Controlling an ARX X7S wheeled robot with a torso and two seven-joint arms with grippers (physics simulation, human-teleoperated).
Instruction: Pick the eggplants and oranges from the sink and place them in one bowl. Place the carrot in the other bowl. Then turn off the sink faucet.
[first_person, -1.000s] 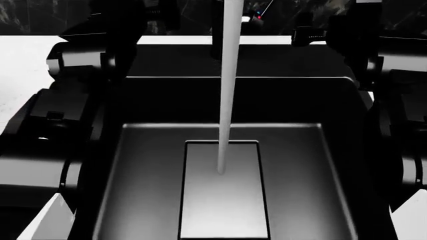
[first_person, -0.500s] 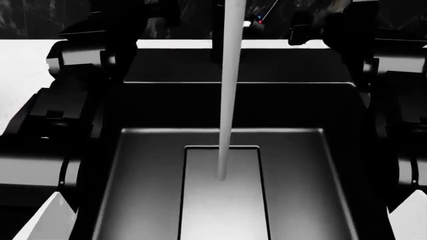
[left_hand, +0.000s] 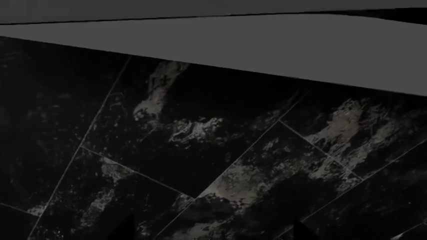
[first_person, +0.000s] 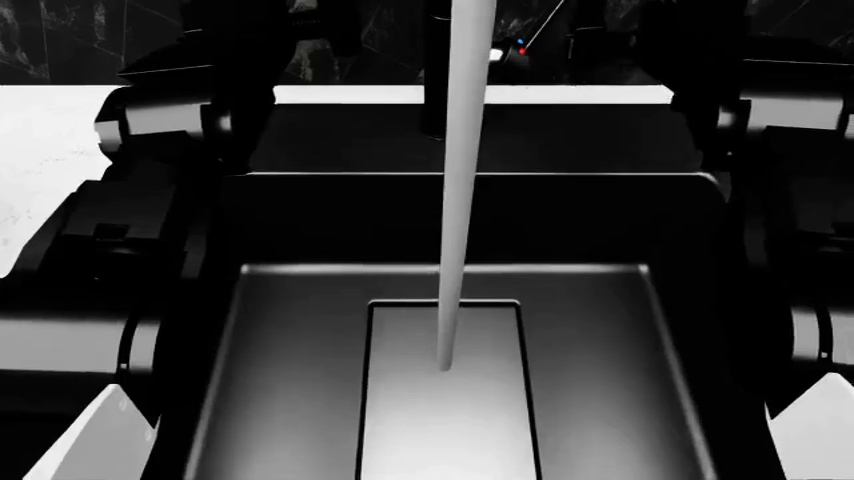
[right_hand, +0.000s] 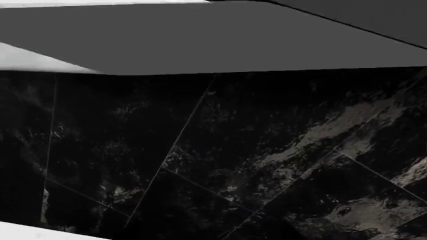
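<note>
In the head view the sink (first_person: 267, 350) fills the lower centre of the frame, its recessed floor panel (first_person: 443, 420) lying bare at bottom centre. A pale stream of water (first_person: 458, 180) drops from the top centre and lands on that panel. The sink faucet (first_person: 435, 70) shows as a dark tube at top centre, just left of the stream, with a small red mark (first_person: 522, 50) to the upper right. The 2 arms, left arm (first_person: 120, 240) and right arm (first_person: 801, 240), frame the basin. Both wrist views show mostly dark marbled wall tile (left_hand: 220, 165) and a plain grey surface, so neither gripper's jaws can be judged. No eggplant, orange, carrot or bowl seems visible.
</note>
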